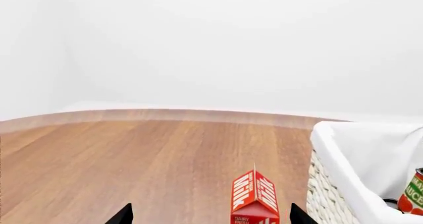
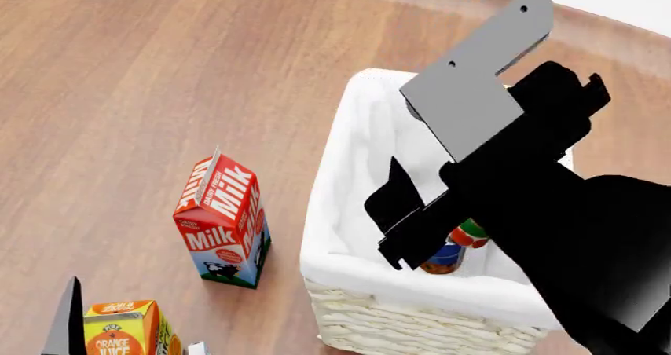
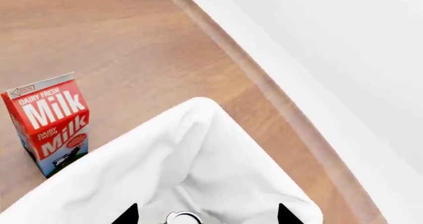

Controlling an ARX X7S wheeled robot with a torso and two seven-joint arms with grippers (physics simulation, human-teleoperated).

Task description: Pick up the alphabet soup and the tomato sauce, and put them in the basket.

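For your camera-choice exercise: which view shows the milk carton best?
The head view: the milk carton stands whole beside the basket. The right wrist view shows nearly all of it at the picture's edge; the left wrist view shows only its top.

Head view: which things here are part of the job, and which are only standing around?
Job: basket; tomato sauce and alphabet soup, both already inside it; right gripper above it.
Only standing around: milk carton; orange juice carton.

Wooden tabletop [image 1: 132,159] runs to a white wall. Red milk carton [image 1: 255,198] upright at 6 o'clock, between two black jaw tips, set apart. Basket [image 1: 330,194] at 4 o'clock, white liner over woven rim; tomato sauce [image 1: 412,194] can partly visible inside.
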